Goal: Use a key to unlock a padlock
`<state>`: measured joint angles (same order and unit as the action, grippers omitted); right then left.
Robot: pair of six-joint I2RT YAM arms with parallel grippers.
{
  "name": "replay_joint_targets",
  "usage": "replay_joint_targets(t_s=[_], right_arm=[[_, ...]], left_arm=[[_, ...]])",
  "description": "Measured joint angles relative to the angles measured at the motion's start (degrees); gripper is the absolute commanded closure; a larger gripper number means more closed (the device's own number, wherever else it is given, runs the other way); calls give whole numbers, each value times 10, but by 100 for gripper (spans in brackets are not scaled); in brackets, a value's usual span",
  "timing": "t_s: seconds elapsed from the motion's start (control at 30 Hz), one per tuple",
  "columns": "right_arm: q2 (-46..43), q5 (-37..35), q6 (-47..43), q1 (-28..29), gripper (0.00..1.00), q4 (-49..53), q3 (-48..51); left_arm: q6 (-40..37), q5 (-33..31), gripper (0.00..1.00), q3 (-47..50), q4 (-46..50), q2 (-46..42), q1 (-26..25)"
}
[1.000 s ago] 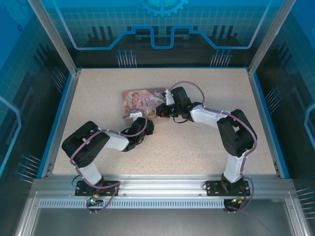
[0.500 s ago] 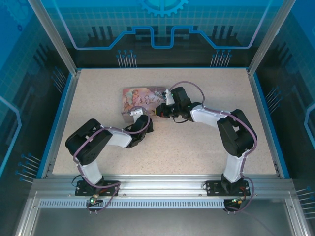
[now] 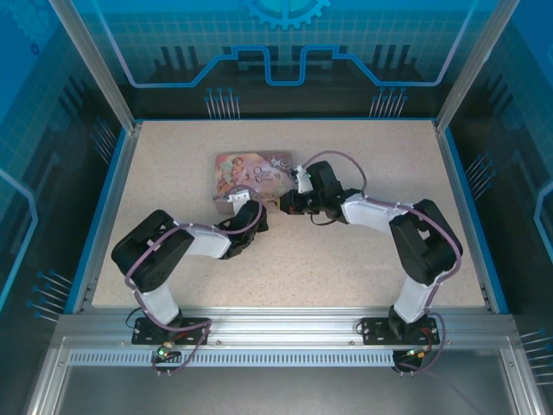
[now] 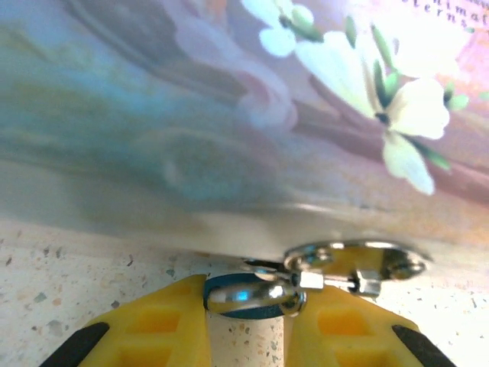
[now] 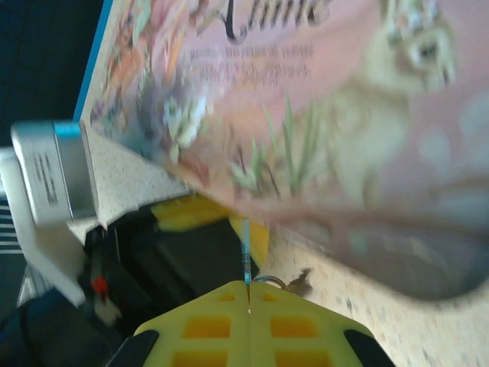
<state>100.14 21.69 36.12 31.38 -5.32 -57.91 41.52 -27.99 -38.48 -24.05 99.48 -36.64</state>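
Speckled table [image 3: 346, 268], padlock [image 4: 252, 294] at pink tin [image 3: 251, 173]

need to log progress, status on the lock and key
Left gripper astride padlock, grip unclear. Right gripper shut on key. Padlock at clasp of tin.

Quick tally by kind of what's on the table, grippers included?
grippers: 2, the left gripper and the right gripper
pink tin: 1
padlock: 1
key: 1
total: 5
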Motion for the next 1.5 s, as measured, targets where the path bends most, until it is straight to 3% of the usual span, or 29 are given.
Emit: replay_joint_targets(t_s=[0.27, 0.53, 0.83, 1.5], right_arm=[[-104, 1, -28, -4, 100, -31, 122], [-92, 10, -23, 14, 100, -159, 219], [-49, -3, -17, 50, 100, -278, 225], [1, -29, -19, 50, 100, -373, 221]], left_arm=[[44, 20, 94, 0, 49, -57, 0], [108, 64, 98, 0, 87, -113, 0], [170, 110, 100, 0, 100, -139, 0], [229, 155, 100, -2, 83, -141, 0]])
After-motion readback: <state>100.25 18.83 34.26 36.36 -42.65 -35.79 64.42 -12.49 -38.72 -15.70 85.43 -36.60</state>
